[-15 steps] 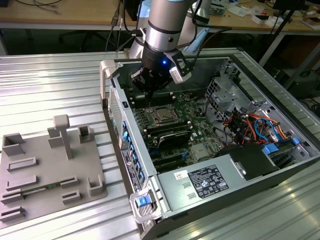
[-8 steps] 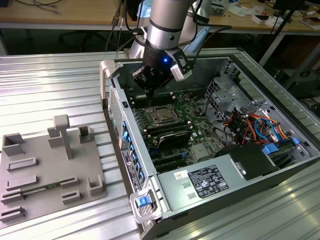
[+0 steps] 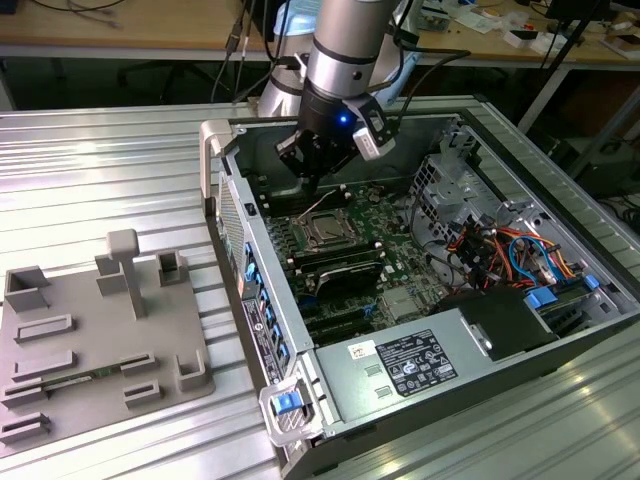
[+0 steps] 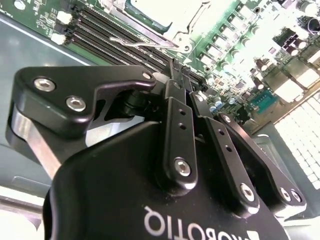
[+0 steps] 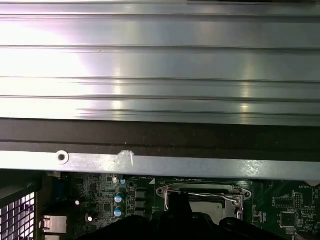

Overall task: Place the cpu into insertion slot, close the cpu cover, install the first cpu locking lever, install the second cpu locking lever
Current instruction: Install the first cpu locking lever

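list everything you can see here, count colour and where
computer case: one, grey metal, lying open on the ribbed table
motherboard: one, green, inside the case
cpu: one, silver-grey, seated in the socket at the board's middle
cpu cover: one, silver frame, down around the cpu
memory slots: several, long and black, beside the socket
power supply: one, grey box, near end of the case
cables: a bundle, orange, blue and black, at the exterior view's right
fixture tray: one, grey, on the table at the exterior view's left
table: one, ribbed silver metal
arm: one, silver
hand: one, black, above the socket, fingers together, holding nothing
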Robot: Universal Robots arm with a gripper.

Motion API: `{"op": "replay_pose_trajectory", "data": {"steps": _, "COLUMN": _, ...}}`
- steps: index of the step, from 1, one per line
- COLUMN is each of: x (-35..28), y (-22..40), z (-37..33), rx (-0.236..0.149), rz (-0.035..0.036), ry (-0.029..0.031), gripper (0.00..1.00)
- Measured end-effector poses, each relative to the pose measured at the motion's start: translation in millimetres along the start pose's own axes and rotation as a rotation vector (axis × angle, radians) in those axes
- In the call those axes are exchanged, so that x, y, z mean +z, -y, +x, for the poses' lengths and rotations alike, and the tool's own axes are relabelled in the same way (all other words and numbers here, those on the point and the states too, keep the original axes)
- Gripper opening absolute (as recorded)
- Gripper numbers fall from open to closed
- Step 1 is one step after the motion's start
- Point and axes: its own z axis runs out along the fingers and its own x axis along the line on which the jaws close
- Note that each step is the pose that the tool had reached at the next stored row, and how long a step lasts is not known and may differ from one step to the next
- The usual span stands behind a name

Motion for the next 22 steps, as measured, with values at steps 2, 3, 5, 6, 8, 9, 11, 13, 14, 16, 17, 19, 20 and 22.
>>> {"op": "replay_pose_trajectory", "data": {"steps": 2, "x": 0.1, "y": 0.0, "z": 0.0, "rx": -0.001, "rz": 0.0001, "ry": 0.0000, "gripper": 0.11}}
{"op": "replay_pose_trajectory", "data": {"steps": 3, "x": 0.1, "y": 0.0, "z": -0.1, "rx": -0.002, "rz": 0.0001, "ry": -0.0001, "gripper": 0.11}}
{"op": "replay_pose_trajectory", "data": {"steps": 5, "x": 0.9, "y": 0.1, "z": -0.4, "rx": -0.005, "rz": 0.0000, "ry": 0.0000, "gripper": 0.11}}
{"op": "replay_pose_trajectory", "data": {"steps": 6, "x": 1.1, "y": 0.4, "z": -0.5, "rx": -0.005, "rz": 0.0001, "ry": -0.0001, "gripper": 0.11}}
{"op": "replay_pose_trajectory", "data": {"steps": 8, "x": 1.6, "y": 0.8, "z": -0.8, "rx": -0.006, "rz": 0.0000, "ry": 0.0001, "gripper": 0.11}}
{"op": "replay_pose_trajectory", "data": {"steps": 9, "x": 1.7, "y": 1.0, "z": -0.8, "rx": -0.007, "rz": 0.0001, "ry": 0.0014, "gripper": 0.11}}
{"op": "replay_pose_trajectory", "data": {"steps": 11, "x": 1.9, "y": 1.2, "z": -0.8, "rx": -0.009, "rz": 0.0005, "ry": 0.0103, "gripper": 0.11}}
{"op": "replay_pose_trajectory", "data": {"steps": 13, "x": 2.4, "y": 1.2, "z": -0.9, "rx": -0.009, "rz": 0.0010, "ry": 0.0212, "gripper": 0.11}}
{"op": "replay_pose_trajectory", "data": {"steps": 14, "x": 3.7, "y": 1.2, "z": -0.9, "rx": -0.009, "rz": 0.0011, "ry": 0.0220, "gripper": 0.11}}
{"op": "replay_pose_trajectory", "data": {"steps": 16, "x": 4.9, "y": 1.3, "z": -1.0, "rx": -0.009, "rz": 0.0013, "ry": 0.0220, "gripper": 0.11}}
{"op": "replay_pose_trajectory", "data": {"steps": 17, "x": 5.4, "y": 1.3, "z": -1.2, "rx": -0.009, "rz": 0.0014, "ry": 0.0220, "gripper": 0.11}}
{"op": "replay_pose_trajectory", "data": {"steps": 19, "x": 6.2, "y": 1.3, "z": -2.3, "rx": -0.009, "rz": 0.0019, "ry": 0.0219, "gripper": 0.11}}
{"op": "replay_pose_trajectory", "data": {"steps": 20, "x": 6.6, "y": 1.3, "z": -3.2, "rx": -0.009, "rz": 0.0019, "ry": 0.0219, "gripper": 0.11}}
{"op": "replay_pose_trajectory", "data": {"steps": 22, "x": 7.2, "y": 1.3, "z": -4.3, "rx": -0.009, "rz": 0.0018, "ry": 0.0220, "gripper": 0.11}}
